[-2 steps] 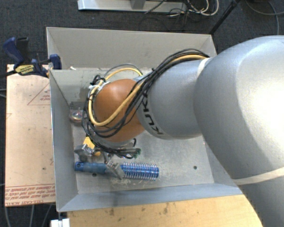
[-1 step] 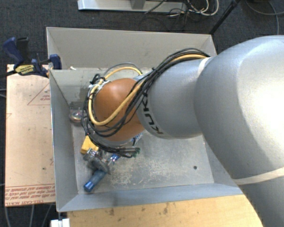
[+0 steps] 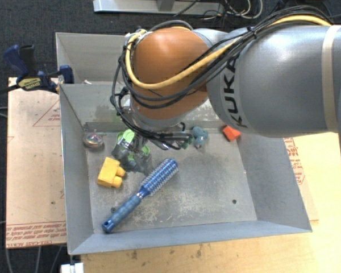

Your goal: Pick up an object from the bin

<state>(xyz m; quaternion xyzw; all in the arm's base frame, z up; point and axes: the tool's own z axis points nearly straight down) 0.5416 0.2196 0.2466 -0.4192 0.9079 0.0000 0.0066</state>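
The end effector (image 3: 132, 152) sits low in the bin (image 3: 216, 209), left of centre, against a small green object (image 3: 125, 136). A yellow block (image 3: 109, 172) lies just beside it and a blue brush (image 3: 142, 193) lies near. Its open or closed state cannot be determined.

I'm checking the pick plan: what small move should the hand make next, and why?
Probably ease straight down a little. The hand hangs close over a small green thing beside the yellow block, with the blue brush close by, so a sideways move risks knocking those.
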